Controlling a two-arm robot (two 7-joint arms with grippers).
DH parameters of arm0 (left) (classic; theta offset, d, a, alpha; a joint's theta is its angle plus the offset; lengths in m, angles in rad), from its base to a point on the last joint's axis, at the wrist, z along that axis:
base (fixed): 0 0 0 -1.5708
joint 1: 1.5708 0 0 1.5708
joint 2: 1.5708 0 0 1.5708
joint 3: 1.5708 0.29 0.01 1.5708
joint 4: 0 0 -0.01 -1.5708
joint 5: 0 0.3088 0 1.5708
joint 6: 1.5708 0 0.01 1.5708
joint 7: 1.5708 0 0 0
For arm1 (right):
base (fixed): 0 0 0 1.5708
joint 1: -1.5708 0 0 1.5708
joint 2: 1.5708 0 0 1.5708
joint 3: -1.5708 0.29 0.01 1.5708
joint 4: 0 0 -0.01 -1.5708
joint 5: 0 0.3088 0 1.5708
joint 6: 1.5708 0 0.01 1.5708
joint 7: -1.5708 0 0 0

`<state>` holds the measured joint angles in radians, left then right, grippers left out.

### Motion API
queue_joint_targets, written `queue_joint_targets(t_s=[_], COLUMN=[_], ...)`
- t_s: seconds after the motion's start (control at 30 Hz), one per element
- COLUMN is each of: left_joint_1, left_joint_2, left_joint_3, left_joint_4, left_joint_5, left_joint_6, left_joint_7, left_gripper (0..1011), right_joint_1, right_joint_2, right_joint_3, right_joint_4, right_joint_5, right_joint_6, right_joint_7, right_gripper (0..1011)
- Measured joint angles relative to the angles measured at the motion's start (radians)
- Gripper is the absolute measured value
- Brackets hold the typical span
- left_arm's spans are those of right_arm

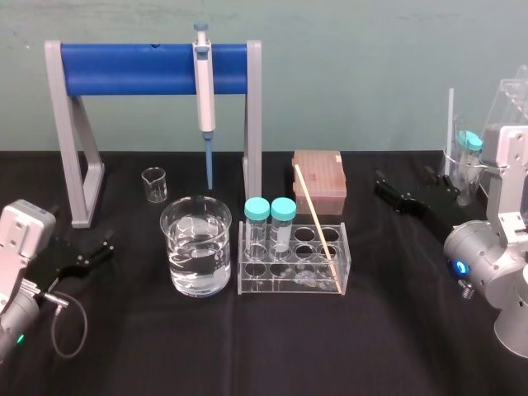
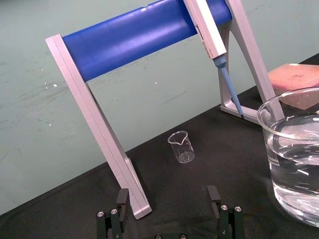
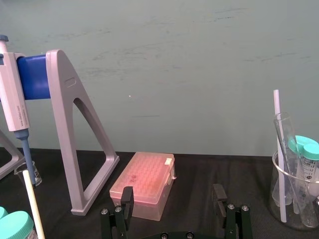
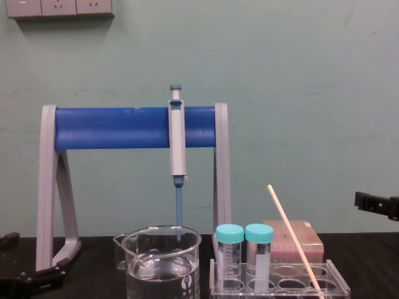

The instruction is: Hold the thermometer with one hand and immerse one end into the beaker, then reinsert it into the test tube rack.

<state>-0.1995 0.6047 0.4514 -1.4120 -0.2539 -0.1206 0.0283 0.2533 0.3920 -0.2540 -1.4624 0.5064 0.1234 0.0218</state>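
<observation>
Nearest the robot, on its left, the left gripper (image 2: 168,198) sits low over the cloth with its fingers spread and nothing between them, near the beaker (image 1: 175,256). If that arm swings toward the work, it could nudge the glass and slop the water.

Right of the beaker, the rack (image 1: 345,266) holds two capped tubes (image 1: 270,211) at its left end. The thermometer (image 1: 318,227) stands at the rack's front-right corner, leaning back and left so that its top hangs before the pink box (image 1: 328,165). So thin and tilted a rod is easy to pinch off-centre, and it would then swivel in the grip or slip out. Pulled along the wrong line, it could bind in its hole and drag or tip the light rack. On the way to the beaker it must pass the tubes and could knock them.

Farther back, right of the box, the right gripper (image 3: 172,195) hovers above the cloth, released and empty, well apart from the rod.

Behind the beaker, the pipette (image 1: 203,82) hangs from the stand (image 1: 148,70) with its tip near the rim. A tall rod could strike it during the dip.

Where the rod's foot rests inside the clear acrylic is hard to make out, as is any scale on it. The chest view cuts off the bases of beaker and rack.
</observation>
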Motion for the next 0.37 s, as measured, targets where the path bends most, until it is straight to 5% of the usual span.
queue_joint_targets(t_s=[0.37], left_joint_1=[0.0], left_joint_2=[0.0], left_joint_3=[0.0], left_joint_4=[0.0], left_joint_5=[0.0], left_joint_6=[0.0], left_joint_7=[0.0], left_gripper=[1004], right_joint_1=[0.0], right_joint_2=[0.001], right_joint_3=[-0.001], right_joint_4=[-0.001], right_joint_5=[0.0], right_joint_6=[-0.002], right_joint_7=[0.001], right_gripper=[1004])
